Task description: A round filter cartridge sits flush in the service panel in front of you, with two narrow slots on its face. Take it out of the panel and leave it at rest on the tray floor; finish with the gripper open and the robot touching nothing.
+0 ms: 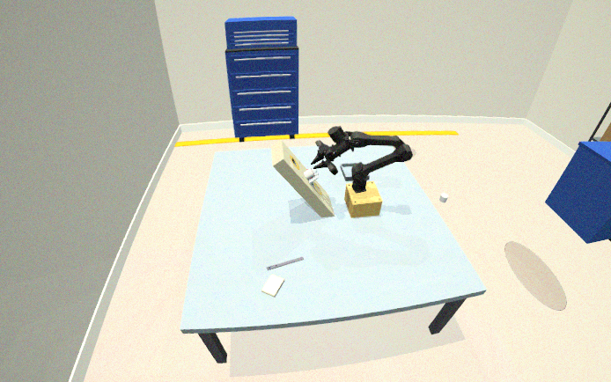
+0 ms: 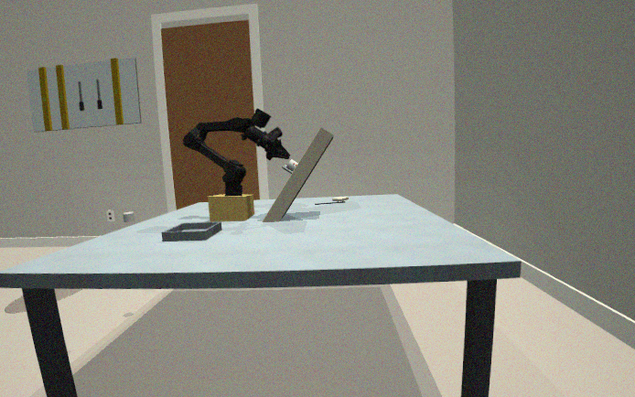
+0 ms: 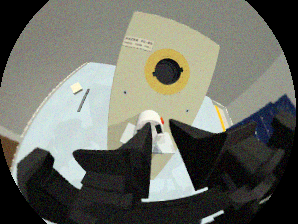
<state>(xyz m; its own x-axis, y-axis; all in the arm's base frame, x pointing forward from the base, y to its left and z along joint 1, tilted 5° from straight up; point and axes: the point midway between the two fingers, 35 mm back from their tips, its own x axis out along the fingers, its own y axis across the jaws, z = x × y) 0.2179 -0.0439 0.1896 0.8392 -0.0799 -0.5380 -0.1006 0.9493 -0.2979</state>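
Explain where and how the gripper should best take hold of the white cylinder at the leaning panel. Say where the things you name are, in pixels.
Probably by opposite sides of the curved wall of the white cylinder (image 1: 309,174) (image 2: 293,164) (image 3: 149,118), with the gripper (image 1: 313,165) (image 2: 289,157) (image 3: 160,123) coming from above on the robot's side. Its round body offers opposing sides, while the sloping panel (image 1: 299,185) (image 2: 301,174) (image 3: 132,70) blocks the far side.
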